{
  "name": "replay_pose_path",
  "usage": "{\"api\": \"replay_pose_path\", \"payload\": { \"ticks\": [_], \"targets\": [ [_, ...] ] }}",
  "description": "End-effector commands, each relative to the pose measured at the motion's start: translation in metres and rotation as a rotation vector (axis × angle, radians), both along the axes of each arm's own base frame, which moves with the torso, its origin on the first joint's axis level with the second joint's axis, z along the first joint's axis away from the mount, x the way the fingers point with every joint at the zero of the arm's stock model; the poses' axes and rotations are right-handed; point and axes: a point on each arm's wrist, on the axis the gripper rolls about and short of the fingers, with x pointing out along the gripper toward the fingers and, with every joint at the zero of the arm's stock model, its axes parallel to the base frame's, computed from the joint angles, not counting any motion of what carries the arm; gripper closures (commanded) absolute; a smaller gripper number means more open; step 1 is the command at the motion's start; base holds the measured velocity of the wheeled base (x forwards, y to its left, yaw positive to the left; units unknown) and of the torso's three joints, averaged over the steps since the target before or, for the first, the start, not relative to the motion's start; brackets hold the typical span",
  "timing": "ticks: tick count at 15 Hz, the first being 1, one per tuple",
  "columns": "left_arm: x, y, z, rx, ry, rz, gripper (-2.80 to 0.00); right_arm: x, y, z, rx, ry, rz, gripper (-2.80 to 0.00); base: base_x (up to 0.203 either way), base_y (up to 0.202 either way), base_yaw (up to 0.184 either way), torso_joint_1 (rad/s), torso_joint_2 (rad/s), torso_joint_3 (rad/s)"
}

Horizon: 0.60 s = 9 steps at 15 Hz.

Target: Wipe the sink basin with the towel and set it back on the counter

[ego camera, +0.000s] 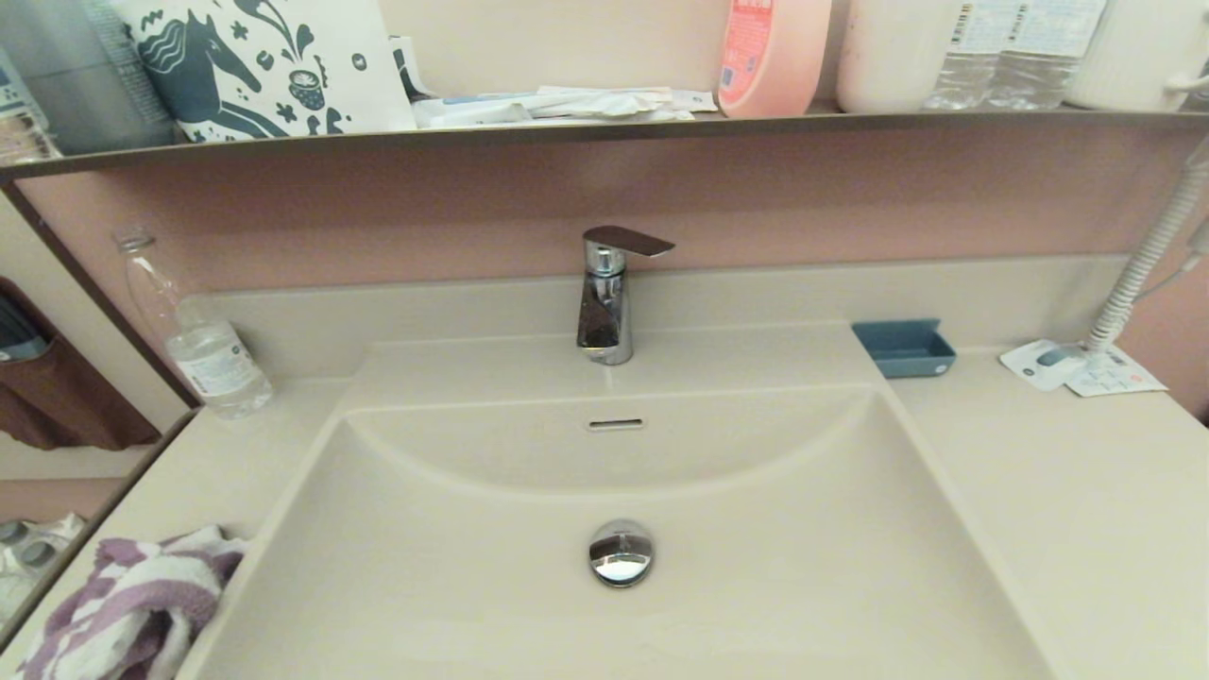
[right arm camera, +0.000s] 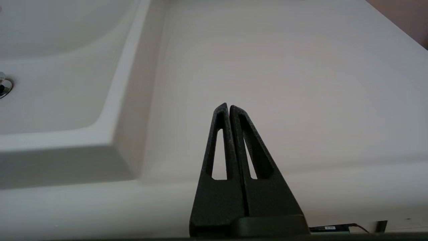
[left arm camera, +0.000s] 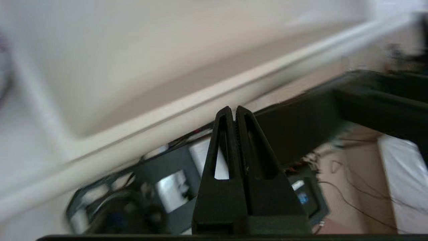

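Note:
A crumpled purple-and-white towel [ego camera: 132,604] lies on the counter [ego camera: 1077,510] at the near left corner, beside the sink basin [ego camera: 529,604]. The basin is cream-beige with a chrome drain plug [ego camera: 621,552], a slot overflow [ego camera: 615,424] and a chrome tap [ego camera: 606,295]. Neither gripper shows in the head view. My left gripper [left arm camera: 233,108] is shut and empty, near the counter's front edge [left arm camera: 140,130]. My right gripper [right arm camera: 227,106] is shut and empty, low over the counter [right arm camera: 284,67] right of the basin [right arm camera: 50,83].
A clear water bottle [ego camera: 200,345] stands at the back left. A blue soap dish [ego camera: 905,348] and a leaflet [ego camera: 1081,368] under a coiled cord [ego camera: 1148,255] sit at the back right. A dark-edged shelf [ego camera: 604,127] above carries bottles and a printed bag.

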Motion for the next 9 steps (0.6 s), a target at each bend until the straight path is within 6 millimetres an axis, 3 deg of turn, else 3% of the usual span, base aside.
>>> {"api": "replay_pose_path", "payload": {
  "ticks": [1, 5, 9],
  "targets": [
    [-0.019, -0.012, -0.001, -0.080, -0.085, -0.087, 0.00, 0.000, 0.000, 0.000, 0.000, 0.001, 0.000, 0.00, 0.000, 0.000, 0.000, 0.000, 0.00, 0.000],
    [-0.040, -0.014, -0.004, -0.150, -0.242, -0.360, 0.00, 0.000, 0.000, 0.000, 0.001, 0.001, 0.000, 0.00, 0.000, 0.000, 0.000, 0.000, 0.00, 0.000],
    [-0.055, -0.019, -0.011, -0.113, -0.287, -0.375, 0.00, 0.000, 0.000, 0.000, 0.000, 0.001, 0.001, 0.00, 0.000, 0.000, 0.000, 0.000, 0.00, 0.000]
  ]
}}
